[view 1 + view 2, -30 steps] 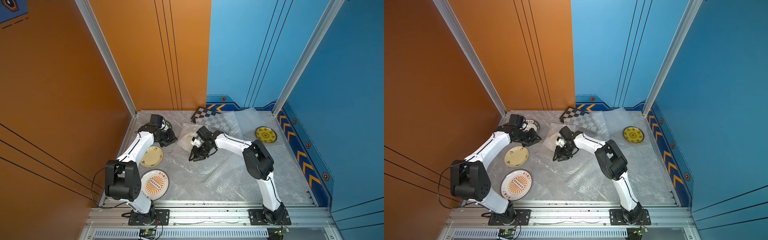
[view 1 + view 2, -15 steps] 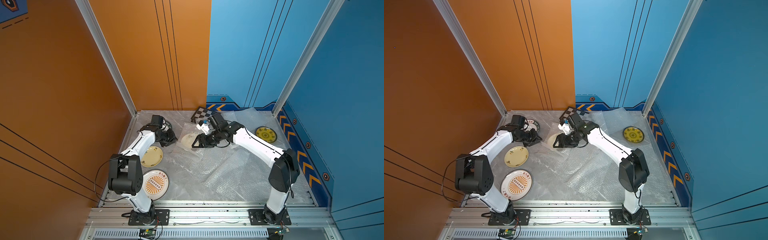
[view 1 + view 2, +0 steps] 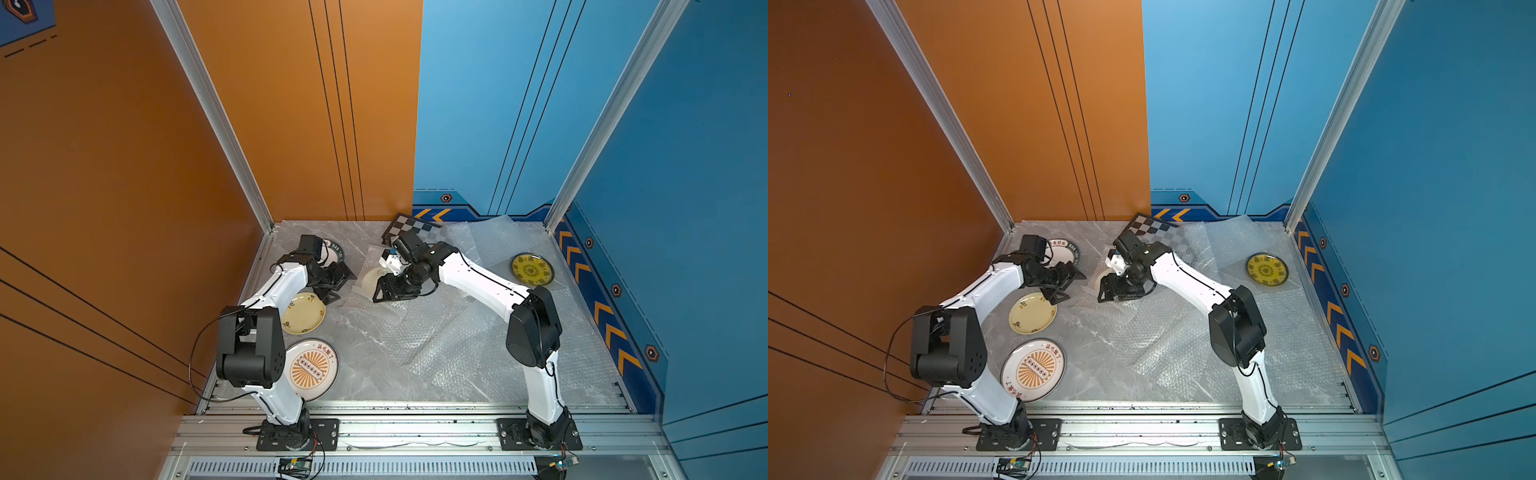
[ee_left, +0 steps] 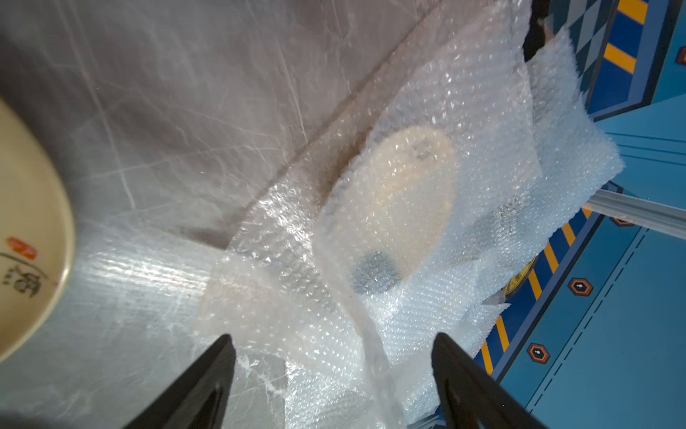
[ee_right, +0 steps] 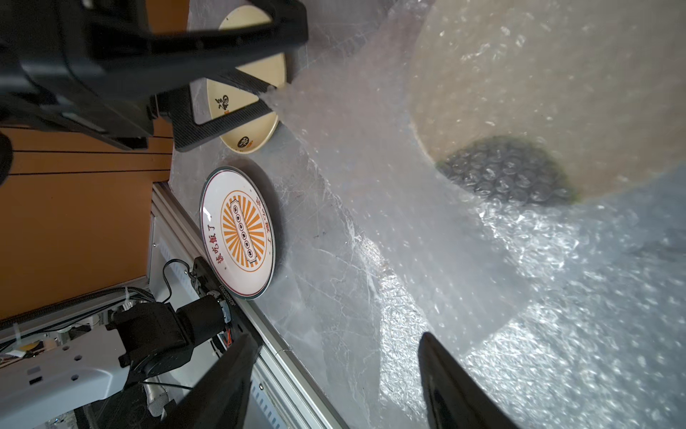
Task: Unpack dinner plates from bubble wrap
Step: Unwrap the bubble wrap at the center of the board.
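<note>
Four plates are lying bare on the bench (image 3: 353,386), lettered (image 3: 336,250), cream (image 3: 305,313), sunburst (image 3: 311,369) and yellow (image 3: 532,269), while the fifth, blotched one (image 4: 404,193) is waiting under bubble wrap (image 4: 464,93) mid-bench between the left and right jaws, both gaping wide, holding nothing.

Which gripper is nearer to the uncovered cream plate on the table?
Left. The left gripper hangs at the cream plate's far edge; the right gripper is farther off, over the bubble wrap.
</note>
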You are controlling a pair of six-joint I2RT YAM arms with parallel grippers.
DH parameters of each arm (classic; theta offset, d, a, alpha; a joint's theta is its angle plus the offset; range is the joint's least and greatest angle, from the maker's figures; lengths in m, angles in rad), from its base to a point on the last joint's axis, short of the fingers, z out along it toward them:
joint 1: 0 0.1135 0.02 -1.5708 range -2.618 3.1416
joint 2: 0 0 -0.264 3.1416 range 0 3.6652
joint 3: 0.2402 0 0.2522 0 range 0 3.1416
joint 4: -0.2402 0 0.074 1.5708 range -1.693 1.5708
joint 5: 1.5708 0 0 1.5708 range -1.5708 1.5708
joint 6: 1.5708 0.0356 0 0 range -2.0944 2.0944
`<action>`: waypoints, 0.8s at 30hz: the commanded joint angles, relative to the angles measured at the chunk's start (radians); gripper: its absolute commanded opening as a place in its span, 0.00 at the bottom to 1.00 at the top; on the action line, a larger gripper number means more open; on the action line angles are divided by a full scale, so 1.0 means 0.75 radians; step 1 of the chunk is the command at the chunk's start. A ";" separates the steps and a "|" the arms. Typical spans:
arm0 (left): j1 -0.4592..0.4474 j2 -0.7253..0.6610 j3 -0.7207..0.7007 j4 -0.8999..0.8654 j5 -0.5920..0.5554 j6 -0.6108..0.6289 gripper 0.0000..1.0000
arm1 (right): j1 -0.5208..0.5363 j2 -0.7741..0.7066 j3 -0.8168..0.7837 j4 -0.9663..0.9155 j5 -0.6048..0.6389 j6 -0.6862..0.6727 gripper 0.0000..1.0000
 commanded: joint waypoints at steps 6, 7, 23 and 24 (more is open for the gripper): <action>-0.071 0.068 0.026 0.042 0.075 -0.106 0.82 | -0.146 -0.141 -0.171 0.017 0.177 0.100 0.72; -0.079 0.069 0.022 0.042 0.076 -0.114 0.75 | -0.172 -0.169 -0.212 0.037 0.180 0.117 0.72; -0.314 0.125 0.300 0.057 0.073 -0.028 0.00 | -0.460 -0.651 -0.713 0.269 0.272 0.307 0.72; -0.362 0.141 0.337 0.059 0.078 -0.009 0.00 | -0.469 -0.685 -0.740 0.286 0.282 0.316 0.72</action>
